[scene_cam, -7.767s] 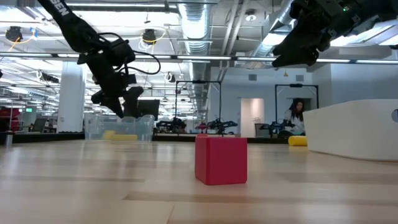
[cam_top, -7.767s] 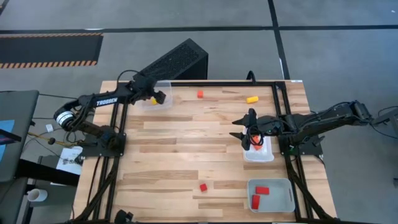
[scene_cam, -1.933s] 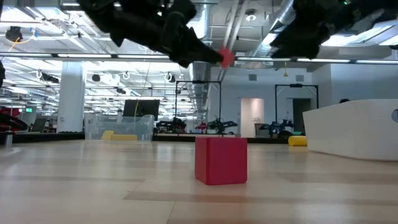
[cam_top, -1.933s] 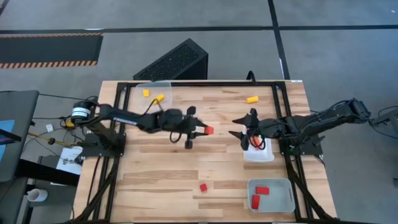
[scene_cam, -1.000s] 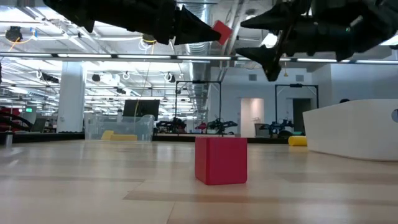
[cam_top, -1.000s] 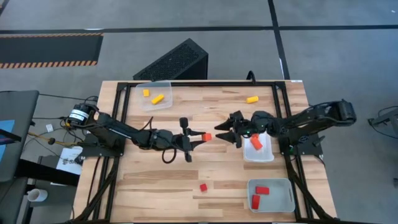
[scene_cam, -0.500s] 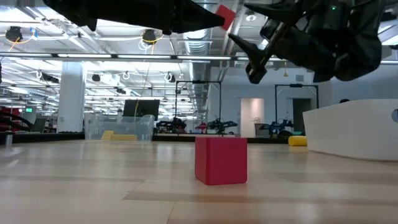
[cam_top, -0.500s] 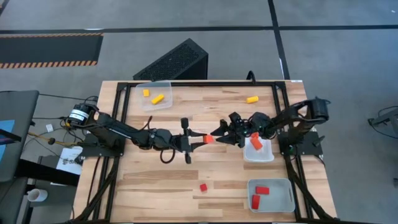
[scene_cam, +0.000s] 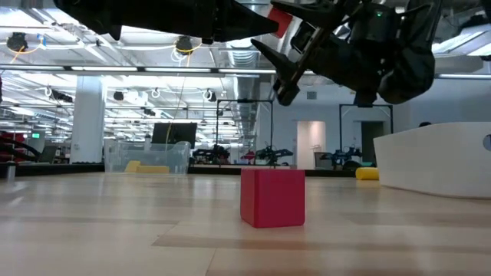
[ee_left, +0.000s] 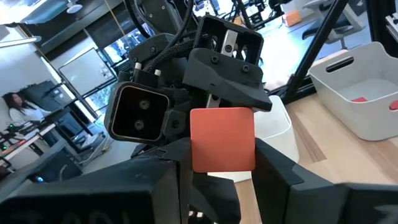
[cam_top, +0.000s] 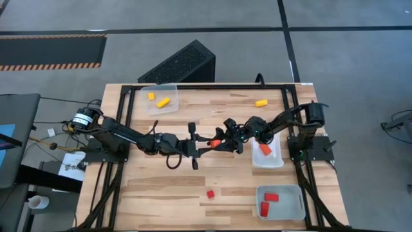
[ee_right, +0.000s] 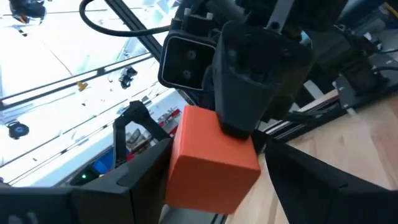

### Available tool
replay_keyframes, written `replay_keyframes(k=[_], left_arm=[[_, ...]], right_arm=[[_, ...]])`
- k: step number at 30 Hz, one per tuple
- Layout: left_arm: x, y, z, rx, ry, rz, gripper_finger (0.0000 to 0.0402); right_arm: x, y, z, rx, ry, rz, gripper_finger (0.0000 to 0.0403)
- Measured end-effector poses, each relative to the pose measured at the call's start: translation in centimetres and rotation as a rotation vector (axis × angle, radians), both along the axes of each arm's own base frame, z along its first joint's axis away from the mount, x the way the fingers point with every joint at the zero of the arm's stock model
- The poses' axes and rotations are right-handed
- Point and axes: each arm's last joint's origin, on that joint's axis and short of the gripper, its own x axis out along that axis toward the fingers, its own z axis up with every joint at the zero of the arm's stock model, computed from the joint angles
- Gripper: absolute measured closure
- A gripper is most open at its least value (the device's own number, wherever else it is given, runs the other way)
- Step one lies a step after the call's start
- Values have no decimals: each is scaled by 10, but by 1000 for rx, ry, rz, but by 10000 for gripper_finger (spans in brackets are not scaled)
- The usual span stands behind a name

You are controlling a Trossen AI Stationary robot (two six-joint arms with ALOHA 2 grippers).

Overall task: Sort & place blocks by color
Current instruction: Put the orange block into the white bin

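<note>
A red-orange block [cam_top: 216, 142] hangs in the air above the middle of the desk [cam_top: 193, 187], pinched between the fingers of the left claw [cam_top: 211, 143], which reaches in from the left. The right claw [cam_top: 225, 142] meets it head-on from the other side, fingers spread to either side of the same block; in the right wrist view the block [ee_right: 208, 162] sits between those fingers, and whether they press on it cannot be told. In the left wrist view the block [ee_left: 222, 138] is gripped flat between the left arm's own two fingers.

Below and nearer the front edge, a red cube [cam_top: 210, 193] rests alone on the desk. A yellow block [cam_top: 261, 102] lies near the far edge. Two yellow blocks [cam_top: 158, 99] sit in a clear tray [cam_top: 168, 87] at the far left corner, an orange block [cam_top: 264, 149] in a white tray [cam_top: 275, 161] at the right, and two red blocks [cam_top: 268, 202] in a grey tray [cam_top: 300, 196] at the front right
</note>
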Motion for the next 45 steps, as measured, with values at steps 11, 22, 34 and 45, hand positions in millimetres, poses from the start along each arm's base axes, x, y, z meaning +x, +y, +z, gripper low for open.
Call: replay_keyframes(k=[11,22,34,45], left_arm=[[0,0,-3,12,28,11,307],[0,0,-3,22,40,10,307],[-3,2,0,-65,29,87,201],[-29,3,33,-167,18,134,129]], right_arm=[[0,0,6,-9,-25,3,130],[-1,-2,5,-12,-9,35,229],[-3,-16,5,1,14,73,252],[-24,-14,51,-82,-39,313,268]])
